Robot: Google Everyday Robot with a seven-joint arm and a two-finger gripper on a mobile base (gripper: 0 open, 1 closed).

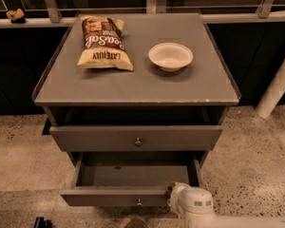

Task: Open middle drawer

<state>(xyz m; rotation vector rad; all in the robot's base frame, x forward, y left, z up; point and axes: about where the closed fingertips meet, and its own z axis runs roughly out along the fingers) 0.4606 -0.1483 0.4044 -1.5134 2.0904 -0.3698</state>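
Note:
A grey cabinet holds grey drawers with small round knobs. The top drawer [109,137] is slightly out, with its knob [137,140] in the middle. The middle drawer [109,197] below it is pulled far out, showing its bare inside [133,175]; its knob [139,202] sits at the front. My gripper [172,194] is at the right end of the middle drawer's front, at the end of my white arm [194,208], which comes in from the lower right. The lowest drawer is hidden.
On the cabinet top [142,87] lie a chip bag [103,42] at the back left and a white bowl [170,56] at the back right. A white post [275,89] stands at the right. Speckled floor surrounds the cabinet.

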